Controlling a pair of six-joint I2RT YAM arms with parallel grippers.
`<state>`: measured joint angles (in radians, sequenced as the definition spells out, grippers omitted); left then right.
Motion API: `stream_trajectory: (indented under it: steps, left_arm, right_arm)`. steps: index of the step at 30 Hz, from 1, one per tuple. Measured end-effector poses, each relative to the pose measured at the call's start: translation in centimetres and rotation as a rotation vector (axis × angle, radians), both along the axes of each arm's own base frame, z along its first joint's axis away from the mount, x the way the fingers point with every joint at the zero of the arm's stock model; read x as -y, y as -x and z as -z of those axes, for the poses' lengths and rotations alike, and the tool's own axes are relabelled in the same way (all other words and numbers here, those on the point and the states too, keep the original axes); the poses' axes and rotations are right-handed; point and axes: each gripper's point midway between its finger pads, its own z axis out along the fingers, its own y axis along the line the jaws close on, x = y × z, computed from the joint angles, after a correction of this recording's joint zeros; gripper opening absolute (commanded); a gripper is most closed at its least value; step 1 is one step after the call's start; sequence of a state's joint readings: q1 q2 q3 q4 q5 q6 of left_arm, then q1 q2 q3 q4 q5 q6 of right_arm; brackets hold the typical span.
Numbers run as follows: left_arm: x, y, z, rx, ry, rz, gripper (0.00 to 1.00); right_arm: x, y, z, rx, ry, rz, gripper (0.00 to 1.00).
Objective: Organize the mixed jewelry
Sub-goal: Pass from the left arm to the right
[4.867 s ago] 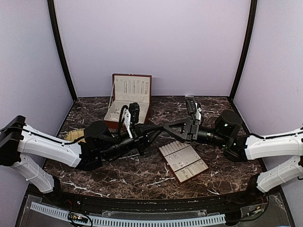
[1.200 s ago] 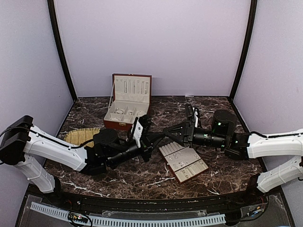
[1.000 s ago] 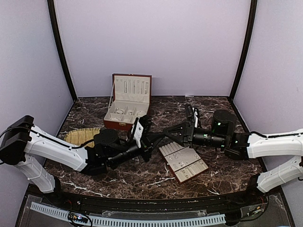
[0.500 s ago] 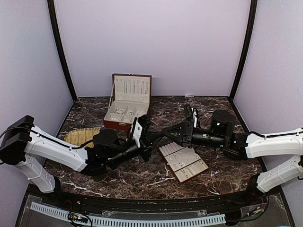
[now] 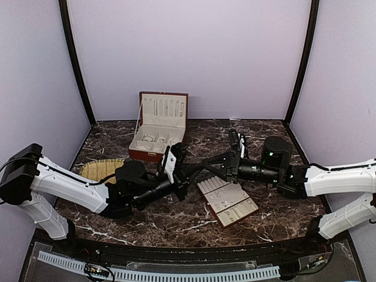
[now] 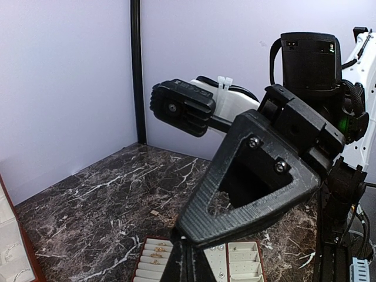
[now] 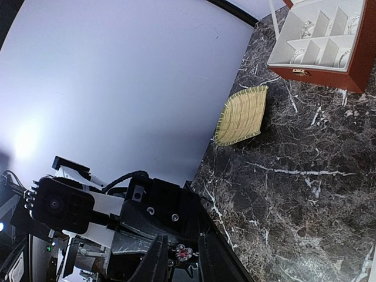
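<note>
My two grippers meet tip to tip above the far-left end of the cream slotted tray (image 5: 228, 201). The left gripper (image 5: 195, 171) is shut, and a tiny silvery stud with a red stone (image 7: 183, 253) sits at its tips. My right gripper (image 7: 182, 238) stands narrowly open, one finger on each side of the stud with a small gap on both sides. In the left wrist view the right gripper's black finger (image 6: 252, 176) covers the left gripper's tips (image 6: 187, 258). Below them the tray (image 6: 247, 261) holds small rings (image 6: 156, 250) and studs (image 6: 217, 247).
The red-brown box (image 5: 158, 126) stands open at the back left, with silvery pieces in its cream compartments (image 7: 305, 29). The woven mat (image 5: 100, 169) lies left of it, partly under my left arm. Dark marble table (image 5: 176, 217) all around, purple walls behind.
The right gripper's jaws have narrowed around the stud over the last second. Both arms have held almost still; earlier they came together from higher up.
</note>
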<state>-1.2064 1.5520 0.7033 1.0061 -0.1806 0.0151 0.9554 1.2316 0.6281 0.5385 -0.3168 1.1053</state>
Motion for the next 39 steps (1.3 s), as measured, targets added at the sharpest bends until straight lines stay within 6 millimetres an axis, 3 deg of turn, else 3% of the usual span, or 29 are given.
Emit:
stream_trajectory:
  steps: [3,8,22,39]
  left_arm:
    - [0.0,0.0,0.0,0.0,0.0,0.0,0.0]
    - [0.0,0.1,-0.1,0.003,0.005,0.004,0.0]
    - [0.5,0.1,1.6,0.013,-0.054,0.0,0.0]
    - [0.6,-0.1,1.7,0.021,-0.069,-0.022,0.0]
  right_arm:
    - [0.0,0.0,0.0,0.0,0.0,0.0,0.2]
    - [0.0,0.0,0.1,-0.009,0.003,0.001,0.31]
    - [0.1,0.0,1.1,-0.028,0.04,0.005,0.27]
    - [0.3,-0.2,1.7,-0.034,0.06,0.017,0.2]
